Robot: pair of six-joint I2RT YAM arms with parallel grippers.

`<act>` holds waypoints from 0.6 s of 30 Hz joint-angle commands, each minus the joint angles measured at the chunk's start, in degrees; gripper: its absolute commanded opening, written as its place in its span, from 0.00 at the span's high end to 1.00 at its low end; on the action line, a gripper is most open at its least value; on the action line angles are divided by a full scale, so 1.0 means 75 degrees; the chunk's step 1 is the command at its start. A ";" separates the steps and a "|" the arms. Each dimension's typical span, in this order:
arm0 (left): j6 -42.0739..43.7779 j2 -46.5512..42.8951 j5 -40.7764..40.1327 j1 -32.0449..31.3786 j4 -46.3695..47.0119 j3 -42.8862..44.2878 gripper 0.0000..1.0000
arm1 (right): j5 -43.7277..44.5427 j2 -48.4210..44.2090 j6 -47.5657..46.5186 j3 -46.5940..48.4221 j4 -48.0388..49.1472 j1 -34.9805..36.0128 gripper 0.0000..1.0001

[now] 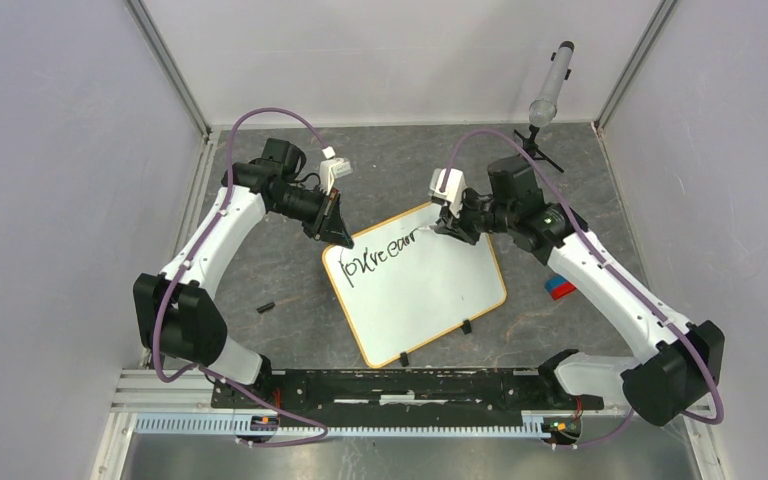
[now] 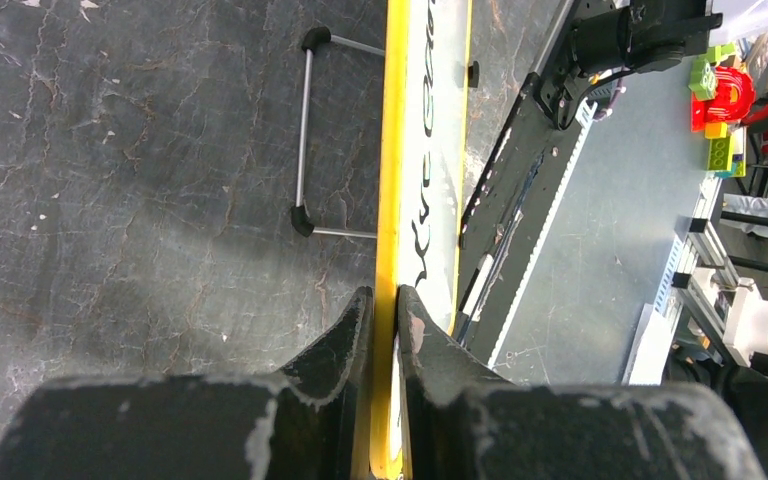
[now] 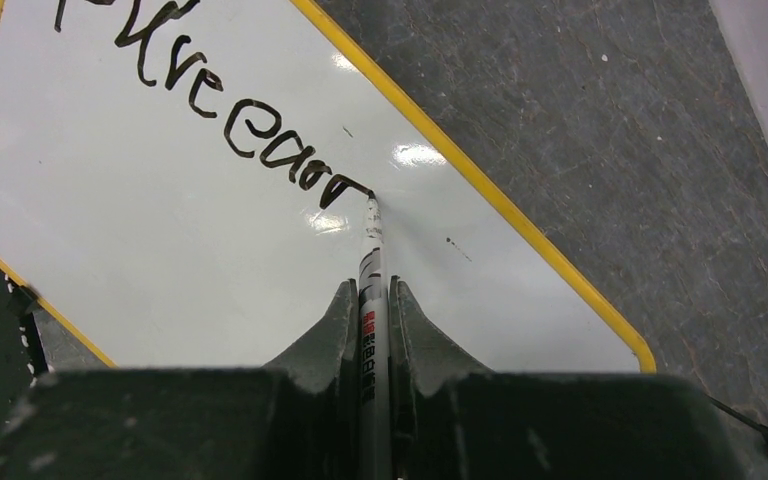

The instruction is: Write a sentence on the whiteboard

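The whiteboard (image 1: 415,285) lies tilted on the dark table, white with a thin yellow-orange frame. My left gripper (image 1: 337,232) is shut on its far left corner; the left wrist view shows the frame edge (image 2: 392,200) pinched between both fingers, gripper (image 2: 385,300). My right gripper (image 1: 447,228) is shut on a grey marker (image 3: 370,300), gripper (image 3: 368,290). The marker tip touches the board at the end of the sentence (image 3: 220,105), one black scrawled line, also visible as sentence (image 1: 385,250) from above. The board's surface below the writing is blank (image 3: 210,260).
A small black marker cap (image 1: 265,307) lies left of the board. A red and blue block (image 1: 560,290) sits under the right arm. A grey cylinder on a black stand (image 1: 550,90) rises at the back right. Two black clip feet (image 1: 435,342) hold the board's near edge.
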 commanded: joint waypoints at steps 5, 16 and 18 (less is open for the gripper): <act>0.0329 -0.0092 -0.0074 -0.0021 -0.0098 0.0105 0.98 | -0.0122 -0.0282 -0.0120 -0.0417 -0.0133 -0.0069 1.00; 0.0339 -0.0075 -0.0050 -0.0019 -0.0114 0.0121 0.98 | -0.0257 -0.0464 -0.0161 -0.0052 -0.0315 -0.0077 1.00; 0.0335 -0.0089 -0.0046 -0.0021 -0.0109 0.0114 0.98 | -0.0218 -0.0463 -0.0141 0.0087 -0.0324 -0.0091 1.00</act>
